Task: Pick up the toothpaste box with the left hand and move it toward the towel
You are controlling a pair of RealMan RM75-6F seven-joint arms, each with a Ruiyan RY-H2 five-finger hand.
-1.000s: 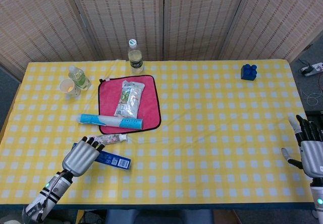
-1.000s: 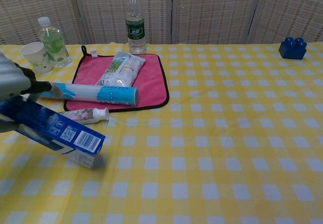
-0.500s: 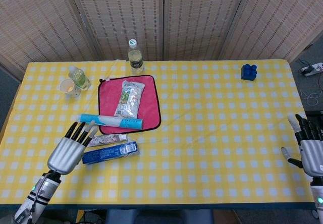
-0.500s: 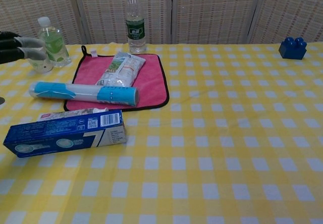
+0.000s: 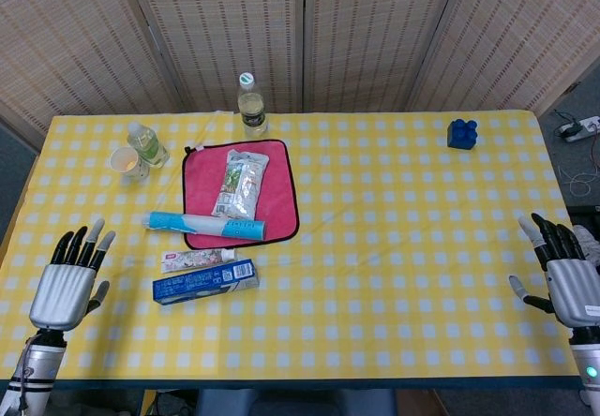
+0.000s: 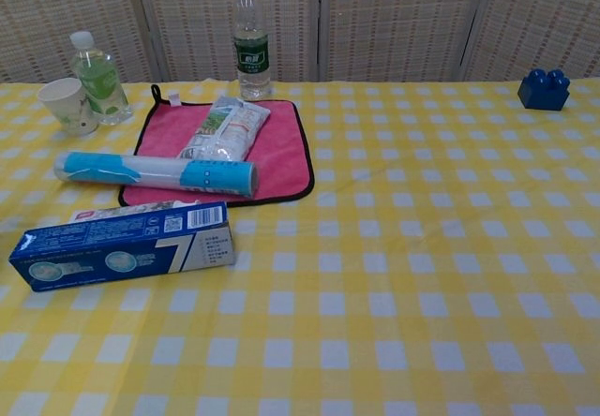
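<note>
The blue toothpaste box (image 5: 205,281) is lying flat on the checked tablecloth (image 5: 394,247), just in front of the pink towel (image 5: 281,186) and beside a small tube (image 5: 198,259). The left hand (image 5: 67,280) is hovering well to its left with fingers spread, holding nothing, so the box looks delivered. The right hand (image 5: 567,280) is idling at the right edge, fingers apart.

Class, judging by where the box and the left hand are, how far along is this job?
Done: the toothpaste box lies flat on the table just below the pink towel, beside the tube. In hand: nothing; the left hand is off to the side, fingers apart. Left: apparently nothing, unless the box should touch the towel.
</note>
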